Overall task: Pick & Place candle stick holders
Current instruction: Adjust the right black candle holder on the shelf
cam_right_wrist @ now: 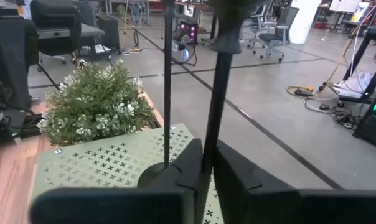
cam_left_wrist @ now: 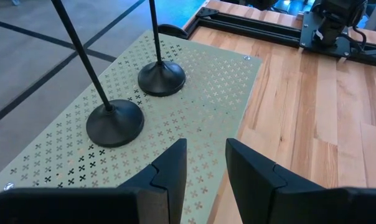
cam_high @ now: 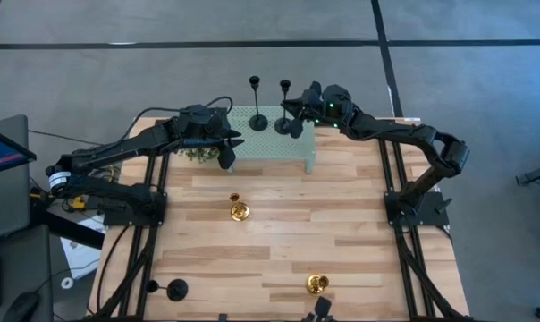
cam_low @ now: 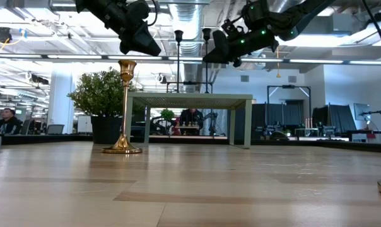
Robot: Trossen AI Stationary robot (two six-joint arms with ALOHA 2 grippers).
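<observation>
Two black candle stick holders point(cam_high: 255, 103) point(cam_high: 285, 105) stand upright by their round bases on a green perforated shelf point(cam_high: 268, 143) at the table's far middle. My right gripper point(cam_high: 294, 121) is shut on the stem of the right-hand one. My left gripper point(cam_high: 227, 154) is open and empty over the shelf's near left part, a little way from both bases point(cam_left_wrist: 115, 121). Two gold holders stand on the table, one at mid left point(cam_high: 239, 208) and one at the near edge point(cam_high: 317, 283). A third black holder point(cam_high: 172, 289) is at the near left. My right gripper pinches the black holder's thin stem point(cam_right_wrist: 208, 149) between its two fingers, below the cup. The fingers come level from the table's right side and lie across the stem. The holder stands upright, and its base point(cam_left_wrist: 161, 78) rests on the green shelf.
A small green potted plant point(cam_high: 197, 154) stands by the shelf's left end, under my left arm. The second black holder's stem point(cam_right_wrist: 167, 81) rises just left of the held one. Wooden table point(cam_high: 341, 224) lies between the shelf and the near edge.
</observation>
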